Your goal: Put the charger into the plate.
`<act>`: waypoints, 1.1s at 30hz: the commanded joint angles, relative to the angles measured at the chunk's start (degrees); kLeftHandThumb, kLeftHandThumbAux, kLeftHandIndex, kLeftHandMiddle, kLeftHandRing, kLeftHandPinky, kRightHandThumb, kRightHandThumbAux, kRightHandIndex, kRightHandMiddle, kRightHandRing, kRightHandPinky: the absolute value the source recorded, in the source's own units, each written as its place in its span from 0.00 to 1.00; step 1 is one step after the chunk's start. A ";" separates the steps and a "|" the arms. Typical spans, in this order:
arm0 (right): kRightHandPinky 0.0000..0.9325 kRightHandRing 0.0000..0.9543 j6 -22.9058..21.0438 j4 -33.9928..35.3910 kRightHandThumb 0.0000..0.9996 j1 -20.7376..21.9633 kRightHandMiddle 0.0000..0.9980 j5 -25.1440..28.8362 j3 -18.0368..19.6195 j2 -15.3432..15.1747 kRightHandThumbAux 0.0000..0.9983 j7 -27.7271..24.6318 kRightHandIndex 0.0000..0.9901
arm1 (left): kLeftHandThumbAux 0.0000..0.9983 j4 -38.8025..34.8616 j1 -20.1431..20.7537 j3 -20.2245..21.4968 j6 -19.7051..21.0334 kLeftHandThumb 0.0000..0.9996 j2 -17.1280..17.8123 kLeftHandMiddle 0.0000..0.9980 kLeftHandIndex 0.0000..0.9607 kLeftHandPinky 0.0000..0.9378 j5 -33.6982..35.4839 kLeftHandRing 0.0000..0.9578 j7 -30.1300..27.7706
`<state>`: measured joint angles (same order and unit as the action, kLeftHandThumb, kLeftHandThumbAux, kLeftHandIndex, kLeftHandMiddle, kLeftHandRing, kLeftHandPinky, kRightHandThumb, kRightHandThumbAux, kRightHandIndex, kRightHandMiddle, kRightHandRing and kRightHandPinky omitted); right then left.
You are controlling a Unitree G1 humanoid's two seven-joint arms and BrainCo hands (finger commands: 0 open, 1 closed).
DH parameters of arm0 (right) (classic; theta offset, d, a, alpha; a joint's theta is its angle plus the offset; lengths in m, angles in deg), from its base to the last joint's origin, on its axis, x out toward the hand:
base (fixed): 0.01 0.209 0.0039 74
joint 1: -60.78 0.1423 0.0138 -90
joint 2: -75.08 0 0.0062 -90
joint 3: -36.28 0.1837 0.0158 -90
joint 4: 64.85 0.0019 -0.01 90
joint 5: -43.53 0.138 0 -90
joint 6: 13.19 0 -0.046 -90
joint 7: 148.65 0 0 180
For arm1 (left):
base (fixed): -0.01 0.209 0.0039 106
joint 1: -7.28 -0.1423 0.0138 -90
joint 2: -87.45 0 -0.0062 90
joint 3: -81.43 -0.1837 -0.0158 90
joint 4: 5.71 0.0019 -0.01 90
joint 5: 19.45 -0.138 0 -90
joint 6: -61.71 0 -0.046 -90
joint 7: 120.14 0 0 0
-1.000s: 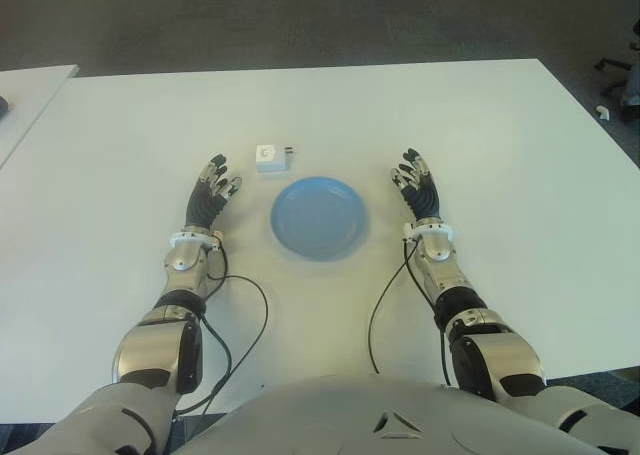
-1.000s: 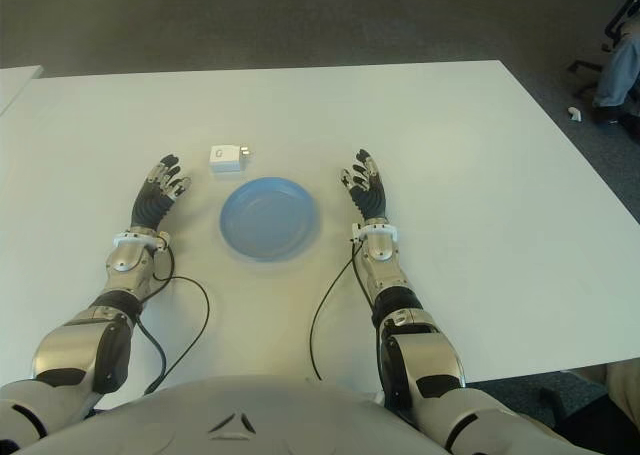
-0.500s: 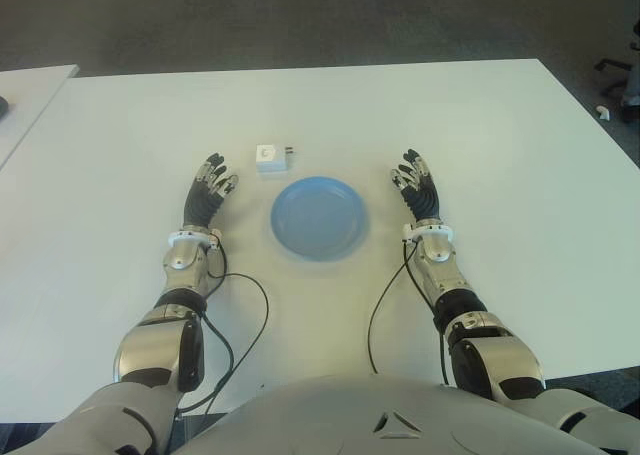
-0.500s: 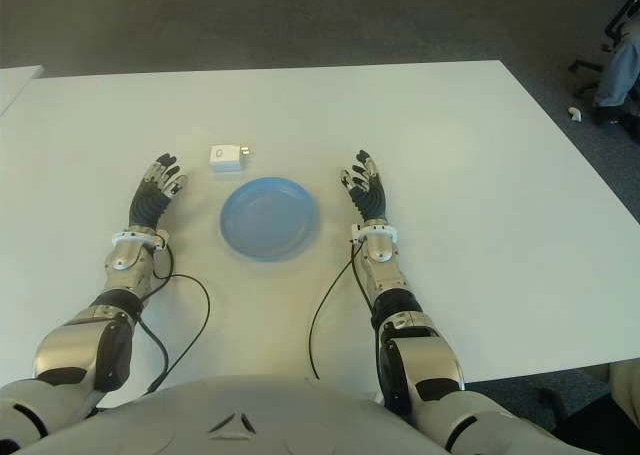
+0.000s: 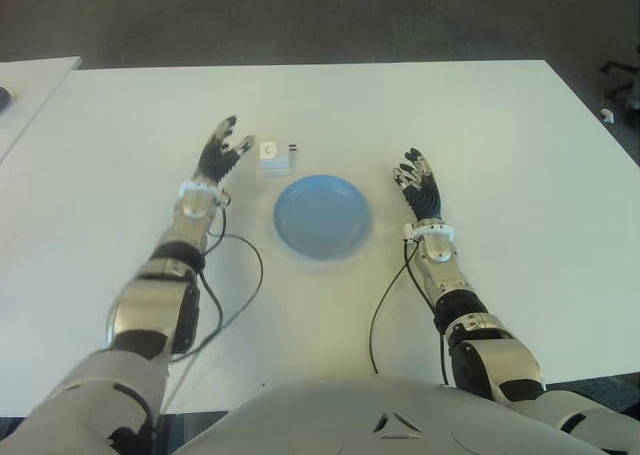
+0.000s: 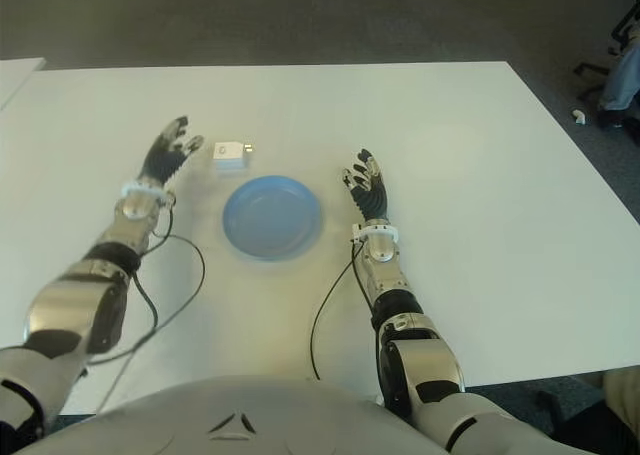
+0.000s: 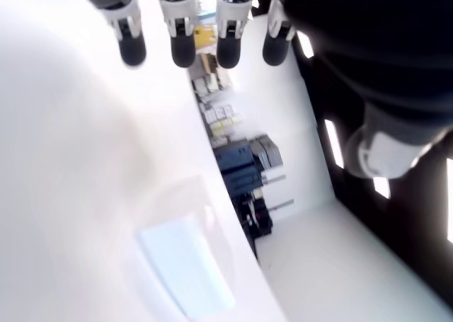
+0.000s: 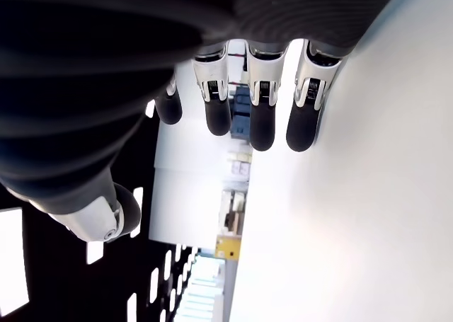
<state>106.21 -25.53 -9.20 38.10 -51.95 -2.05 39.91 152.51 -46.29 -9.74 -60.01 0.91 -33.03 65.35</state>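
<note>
The charger (image 5: 275,155), a small, stiff, likely light white block with smooth sides, sits on the desk (image 5: 500,125) just beyond the plate (image 5: 322,216), the empty, spread-fingered left robot hand (image 5: 222,153) near it for a pinch across its sides; right robot hand (image 5: 418,184) shows right of the plate, relaxed and empty.

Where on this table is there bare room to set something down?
Bare white table right of the right hand and beyond the small white charger. Crowded: left hand, charger and round blue plate sit close together.
</note>
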 commanded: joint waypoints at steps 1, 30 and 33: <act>0.23 0.16 -1.59 -2.25 0.69 -2.57 0.13 0.23 -0.27 0.61 0.59 -1.03 0.04 | 0.38 2.59 5.90 -5.87 2.19 0.40 1.58 0.01 0.00 0.00 -7.15 0.01 3.43; 0.27 0.18 2.18 -5.83 0.63 -1.62 0.13 0.47 -0.16 -0.14 0.59 -4.32 0.04 | 0.25 8.90 17.09 -26.90 11.94 0.30 0.72 0.00 0.00 0.00 -27.08 0.00 12.18; 0.27 0.18 2.15 -5.47 0.64 -1.86 0.13 0.11 -0.38 -0.32 0.59 -4.17 0.04 | 0.28 9.41 17.60 -31.65 12.03 0.28 1.01 0.00 0.00 0.00 -32.00 0.00 16.86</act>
<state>109.91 -29.09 -8.05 38.26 -52.21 -2.48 35.86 160.73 -28.86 -37.49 -48.41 1.99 -60.50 78.64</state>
